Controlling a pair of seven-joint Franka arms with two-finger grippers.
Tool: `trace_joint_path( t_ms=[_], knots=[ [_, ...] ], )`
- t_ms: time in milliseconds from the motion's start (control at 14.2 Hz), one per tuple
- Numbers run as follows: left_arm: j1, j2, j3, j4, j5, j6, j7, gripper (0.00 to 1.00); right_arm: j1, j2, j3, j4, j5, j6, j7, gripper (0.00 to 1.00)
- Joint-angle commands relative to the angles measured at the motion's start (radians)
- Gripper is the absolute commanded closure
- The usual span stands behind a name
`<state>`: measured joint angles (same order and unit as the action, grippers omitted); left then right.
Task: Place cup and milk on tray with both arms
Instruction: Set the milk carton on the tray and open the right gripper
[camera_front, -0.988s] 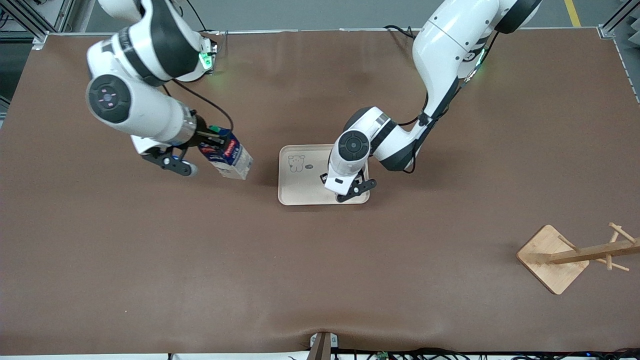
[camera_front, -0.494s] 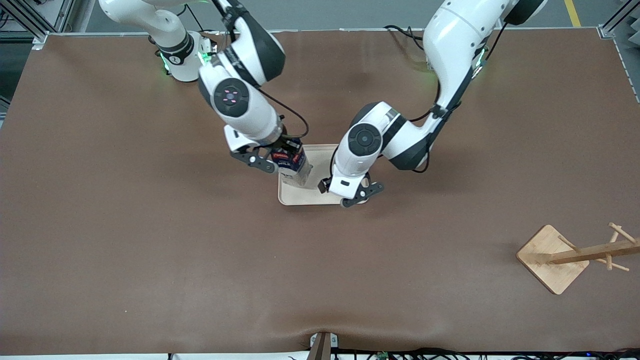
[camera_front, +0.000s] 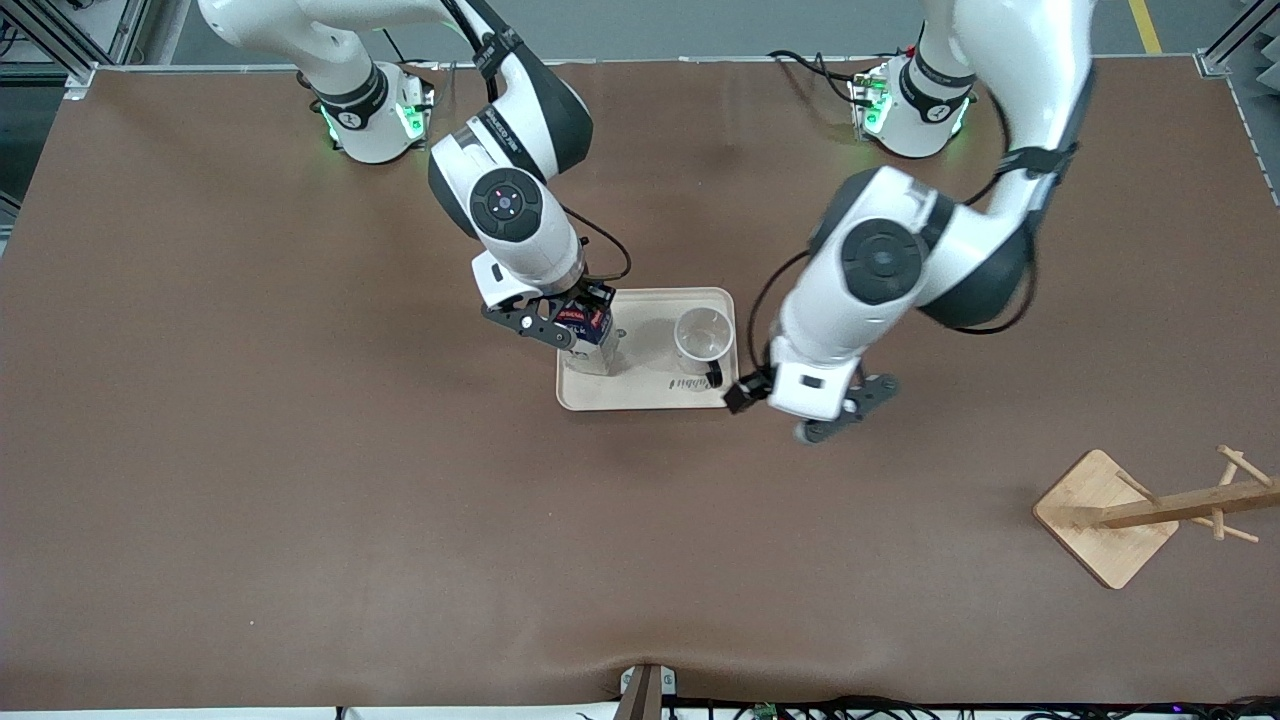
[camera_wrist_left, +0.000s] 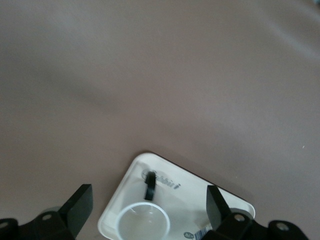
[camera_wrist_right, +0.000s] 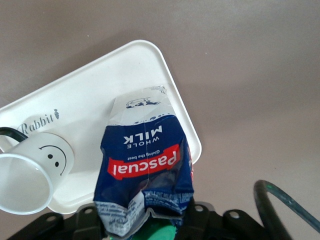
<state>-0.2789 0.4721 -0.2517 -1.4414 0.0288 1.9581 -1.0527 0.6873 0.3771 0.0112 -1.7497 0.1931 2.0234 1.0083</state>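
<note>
A white cup (camera_front: 702, 335) with a black loop handle stands upright on the cream tray (camera_front: 650, 395), at the tray's end toward the left arm, its handle turned toward the front camera and the cursive "Rabbit" lettering just beside it. In the right wrist view the cup (camera_wrist_right: 30, 170) shows its black smiley face. The tray lies near the middle of the brown table (camera_front: 300, 520).

At the tray's other end, toward the right arm, the milk (camera_front: 588, 330), a dark blue carton with a red label and white lower part, stands on the tray with its base down. The right gripper (camera_front: 570, 325) is over that end of the tray, its fingers clamped on the carton's top; the right wrist view shows the milk (camera_wrist_right: 145, 170) crumpled near the grip, its base reaching to the tray's (camera_wrist_right: 100, 85) surface.

The left gripper (camera_front: 835, 405) hangs over bare table just off the tray's end toward the left arm, holding nothing. In the left wrist view its fingers (camera_wrist_left: 77, 205) stand wide apart, with the cup (camera_wrist_left: 142, 225) and the tray (camera_wrist_left: 200, 197) below them.

A wooden rack (camera_front: 1140, 515) stands upright near the table's end toward the left arm, well apart from the tray and nearer to the front camera.
</note>
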Motion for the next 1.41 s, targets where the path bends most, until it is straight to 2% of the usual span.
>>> trace_joint_path(
  t_ms=[0,282,565,847,988,1129,1341],
  knots=[
    [0.081,-0.056,-0.005,-0.001,0.025,-0.07,0.051,0.0,0.027,0.011,-0.01,0.002,-0.014,-0.011,0.003,0.0],
    [0.168,-0.118,-0.003,-0.001,0.025,-0.116,0.184,0.0,0.037,0.011,-0.01,0.007,-0.014,-0.025,-0.004,0.0],
    [0.26,-0.188,-0.001,-0.001,0.025,-0.249,0.31,0.0,0.035,0.011,-0.01,0.009,-0.014,-0.026,-0.007,0.0],
    [0.352,-0.224,0.0,0.002,0.026,-0.28,0.495,0.0,0.031,0.0,-0.011,0.022,-0.006,-0.031,-0.005,0.0],
    [0.385,-0.233,0.002,0.013,0.026,-0.294,0.565,0.0,0.023,-0.023,-0.016,0.108,-0.006,-0.175,-0.002,0.0],
    [0.398,-0.233,0.002,0.035,0.025,-0.297,0.571,0.0,-0.043,-0.014,-0.016,0.281,-0.009,-0.393,-0.034,0.0],
    [0.402,-0.236,-0.004,0.045,0.022,-0.33,0.571,0.0,-0.135,-0.021,-0.017,0.422,-0.004,-0.572,-0.065,0.0]
  ],
)
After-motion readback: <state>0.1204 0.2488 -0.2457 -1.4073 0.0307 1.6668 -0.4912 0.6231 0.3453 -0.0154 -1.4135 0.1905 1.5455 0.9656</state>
